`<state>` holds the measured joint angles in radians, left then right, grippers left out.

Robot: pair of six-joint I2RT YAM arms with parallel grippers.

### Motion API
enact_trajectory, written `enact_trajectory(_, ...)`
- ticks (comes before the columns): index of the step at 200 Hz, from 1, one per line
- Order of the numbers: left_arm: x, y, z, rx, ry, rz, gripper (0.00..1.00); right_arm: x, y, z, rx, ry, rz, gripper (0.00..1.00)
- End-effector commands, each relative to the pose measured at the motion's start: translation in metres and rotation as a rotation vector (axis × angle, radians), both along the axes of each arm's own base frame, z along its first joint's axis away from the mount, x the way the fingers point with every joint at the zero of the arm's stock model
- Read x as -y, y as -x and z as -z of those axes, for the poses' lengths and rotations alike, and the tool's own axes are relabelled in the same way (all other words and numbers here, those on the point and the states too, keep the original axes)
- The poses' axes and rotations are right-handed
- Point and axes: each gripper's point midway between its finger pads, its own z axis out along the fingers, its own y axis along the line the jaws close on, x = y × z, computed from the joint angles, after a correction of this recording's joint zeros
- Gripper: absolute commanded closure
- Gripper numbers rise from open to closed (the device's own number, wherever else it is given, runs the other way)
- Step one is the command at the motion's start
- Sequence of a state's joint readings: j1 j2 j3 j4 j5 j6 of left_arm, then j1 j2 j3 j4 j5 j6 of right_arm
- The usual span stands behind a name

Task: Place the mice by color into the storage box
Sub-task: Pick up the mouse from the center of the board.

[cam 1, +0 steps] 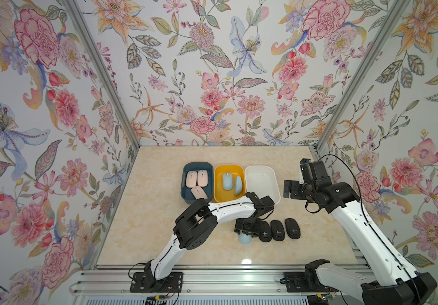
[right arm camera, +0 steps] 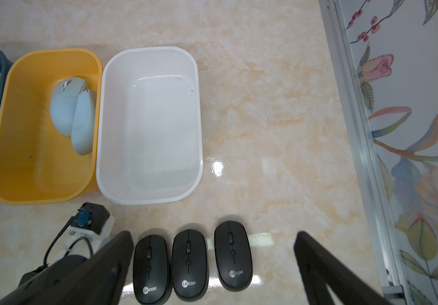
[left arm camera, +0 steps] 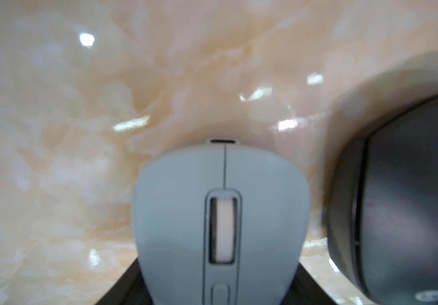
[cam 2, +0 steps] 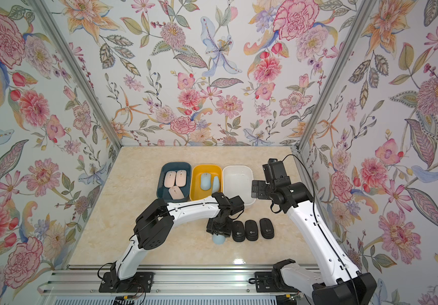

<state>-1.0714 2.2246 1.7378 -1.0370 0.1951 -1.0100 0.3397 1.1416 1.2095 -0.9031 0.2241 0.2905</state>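
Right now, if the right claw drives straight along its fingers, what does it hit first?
Probably bare tabletop beside the white box, just beyond the row of black mice. The open right claw angles down there; depth is unclear, so the box's corner could come first.

tabletop [cam 1: 144, 184]: glossy beige marble | walls [cam 1: 212, 79]: floral wallpaper | frame post [cam 1: 105, 75]: aluminium

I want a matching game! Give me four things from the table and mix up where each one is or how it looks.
Things:
1 pink mice
2 black mice
3 white box
4 lone blue mouse

Places or states:
A between the fingers of the left gripper
B inside the dark blue box
C empty
D in a row on the table

Pairs: 1-B, 2-D, 3-C, 4-A
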Motion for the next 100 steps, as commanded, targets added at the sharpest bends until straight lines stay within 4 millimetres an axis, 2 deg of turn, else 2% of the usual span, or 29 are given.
enact_trajectory(1, -0.022, -0.005, 0.002, 0.005, -0.042, -0.035, 0.43, 0.002, -0.001, 0.004, -0.011, 0.010, 0.002, 0.01)
enact_trajectory(63, -0.041, -0.028, -0.057, 0.084, 0.020, -0.100, 0.45, -0.003, -0.006, 0.000, -0.007, -0.005, -0.005, 0.01)
enact_trajectory(100, -0.043, -0.056, -0.099, 0.150, 0.069, -0.118, 0.44, -0.003, -0.007, -0.001, -0.007, -0.003, -0.005, 0.01)
